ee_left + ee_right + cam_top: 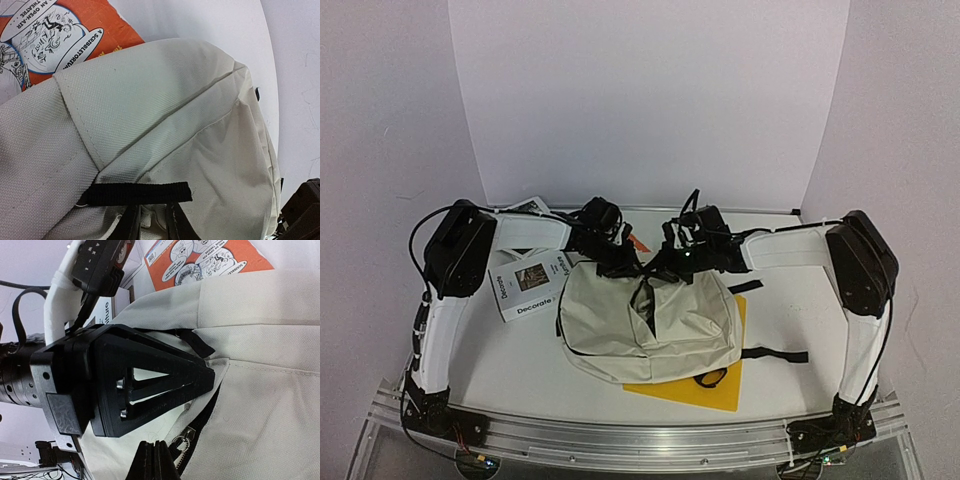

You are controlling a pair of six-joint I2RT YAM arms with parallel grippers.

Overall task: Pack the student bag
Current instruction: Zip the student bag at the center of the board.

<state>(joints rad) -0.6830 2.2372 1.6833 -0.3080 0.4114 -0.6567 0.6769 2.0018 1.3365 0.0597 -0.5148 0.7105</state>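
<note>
The student bag [650, 325] lies flat near the middle of the surface [520, 370], partly on a yellow sheet [720, 385]. Its top edge faces away from the arm bases, and its main zipper gapes a little at the centre.

I judge it light and completely limp. The woven cloth folds and creases wherever it is touched, so it will sag and slide rather than lift as 1 piece. It is not fragile or slick. The best holds look like the 2 lips of the zipper opening, the black webbing loop [137, 192] at the top seam, and the zipper pull [186, 434].

Both arms are folded the same way: elbows high at the outer sides, forearms running inward and level, wrists meeting over the bag's far edge.

The left end effector [152, 214] points down just below the webbing loop, with a fold of cream cloth between its 2 fingers. I cannot tell whether it is clamped on the cloth. The right end effector [155, 460] has its fingers pressed together beside the zipper pull. I cannot see whether any cloth is caught between them.

An orange booklet [65, 35] lies just behind the bag, and a book [528, 285] lies to its left. I take these to be the things to go in.
</note>
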